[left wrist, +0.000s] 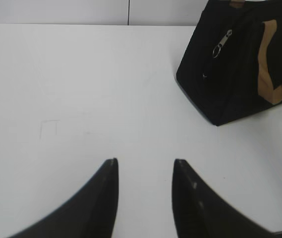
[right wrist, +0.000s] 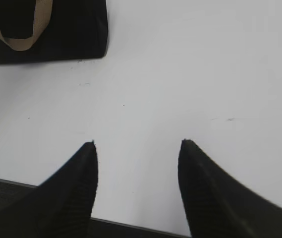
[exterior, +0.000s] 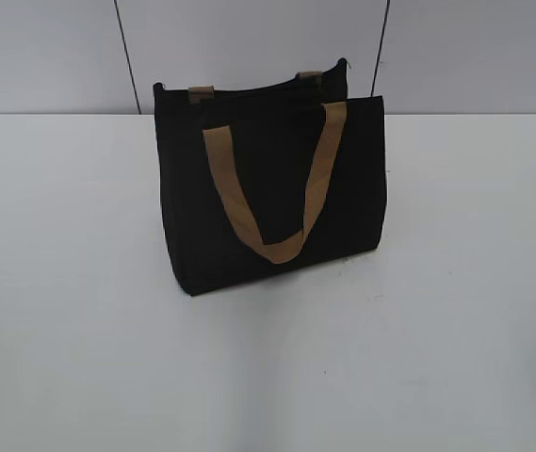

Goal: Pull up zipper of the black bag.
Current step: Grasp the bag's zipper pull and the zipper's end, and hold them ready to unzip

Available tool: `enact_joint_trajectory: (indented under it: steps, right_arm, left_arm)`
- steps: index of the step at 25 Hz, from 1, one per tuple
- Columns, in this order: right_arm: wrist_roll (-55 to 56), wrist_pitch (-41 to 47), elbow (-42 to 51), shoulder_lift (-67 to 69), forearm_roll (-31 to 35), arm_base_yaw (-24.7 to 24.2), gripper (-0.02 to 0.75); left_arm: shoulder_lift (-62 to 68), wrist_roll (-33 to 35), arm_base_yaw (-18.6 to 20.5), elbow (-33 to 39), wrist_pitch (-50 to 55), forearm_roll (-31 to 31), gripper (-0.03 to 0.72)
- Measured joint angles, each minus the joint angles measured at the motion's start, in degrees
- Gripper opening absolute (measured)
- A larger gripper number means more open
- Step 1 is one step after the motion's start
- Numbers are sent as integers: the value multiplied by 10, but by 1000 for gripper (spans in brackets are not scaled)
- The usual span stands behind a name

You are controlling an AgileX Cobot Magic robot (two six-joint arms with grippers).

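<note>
Your left gripper (left wrist: 145, 166) hovers over the bare white desk (left wrist: 81, 89), its dark fingers (left wrist: 106, 198) spread apart and holding nothing. Up and to the right of it in the left wrist view stands the boxy black fabric bag (left wrist: 230, 84), well apart from the fingers, the zipper's small silvery metal pull tab (left wrist: 222, 43) hanging at its near end panel. In the exterior view the bag sits upright mid-desk, one flat tan webbing handle (exterior: 277, 179) drooping down its front. Your right gripper (right wrist: 138, 145) hangs released beside the bag's lower corner, clear of it.
</note>
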Motion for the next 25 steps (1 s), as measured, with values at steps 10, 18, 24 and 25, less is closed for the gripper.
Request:
enact_joint_trajectory:
  steps: [10, 18, 24, 25]
  right_arm:
    - [0, 0, 0, 0, 0, 0, 411]
    - [0, 0, 0, 0, 0, 0, 411]
    - [0, 0, 0, 0, 0, 0, 411]
    - [0, 0, 0, 0, 0, 0, 412]
  left_arm:
    - [0, 0, 0, 0, 0, 0, 279]
    - [0, 0, 0, 0, 0, 0, 279]
    - [0, 0, 0, 0, 0, 0, 279]
    - [0, 0, 0, 0, 0, 0, 279]
